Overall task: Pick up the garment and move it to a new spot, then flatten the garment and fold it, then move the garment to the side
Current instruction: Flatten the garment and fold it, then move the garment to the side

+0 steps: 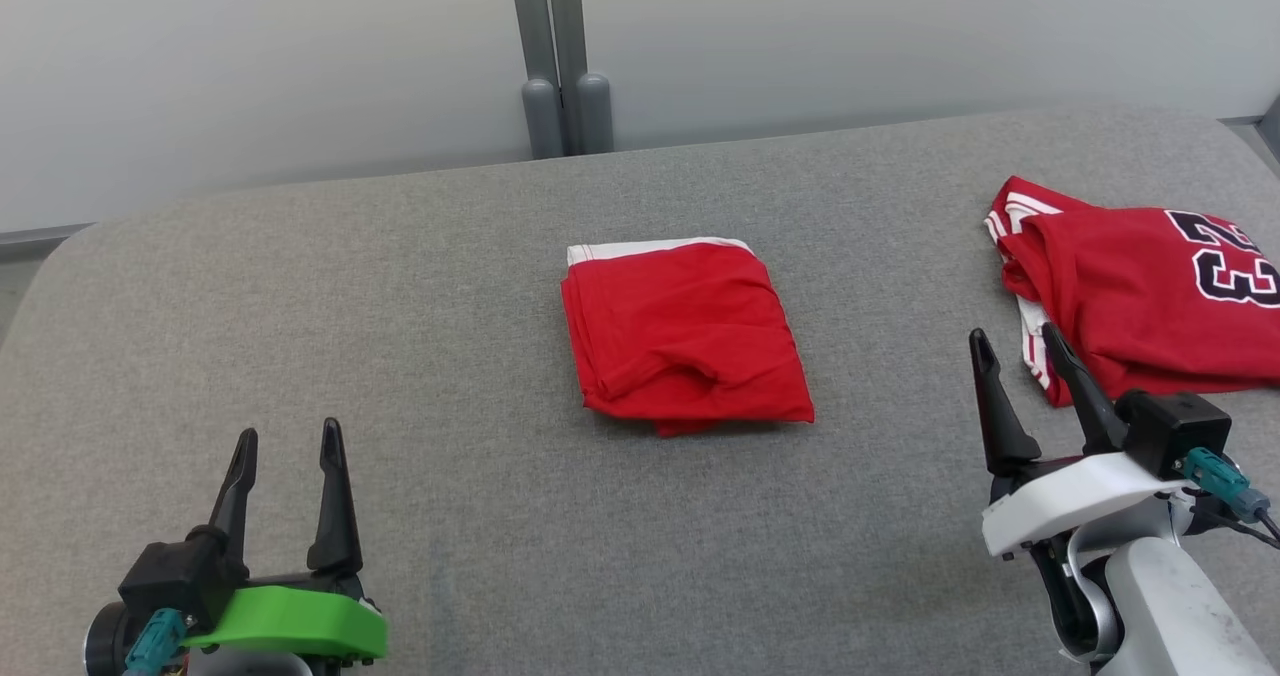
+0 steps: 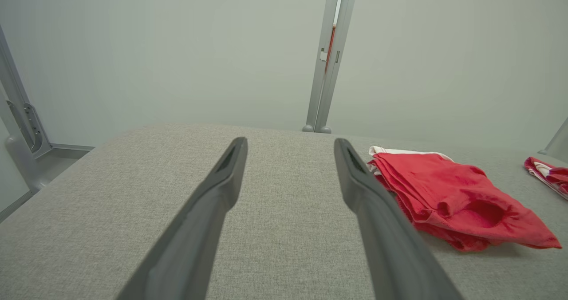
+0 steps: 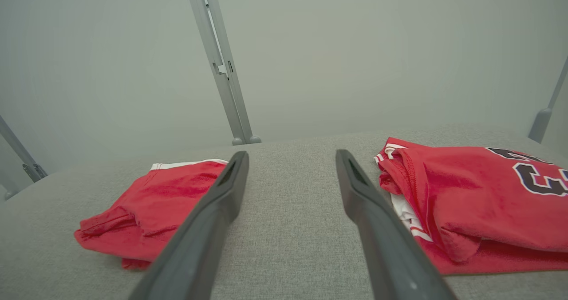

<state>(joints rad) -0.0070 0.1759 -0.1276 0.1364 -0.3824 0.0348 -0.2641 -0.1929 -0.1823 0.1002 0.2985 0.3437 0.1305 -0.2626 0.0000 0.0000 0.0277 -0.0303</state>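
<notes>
Head view: folded red fabric garment mid grey cloth-covered table; left gripper, right gripper wide, empty.
Left wrist view: garment right of fingers.
Right wrist view: red numbered jersey close; risks snagging it, or unfolding garment on one-layer pinch.

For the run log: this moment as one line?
left gripper: open, empty | right gripper: open, empty | folded red garment: centre of table | jersey: right side
</notes>
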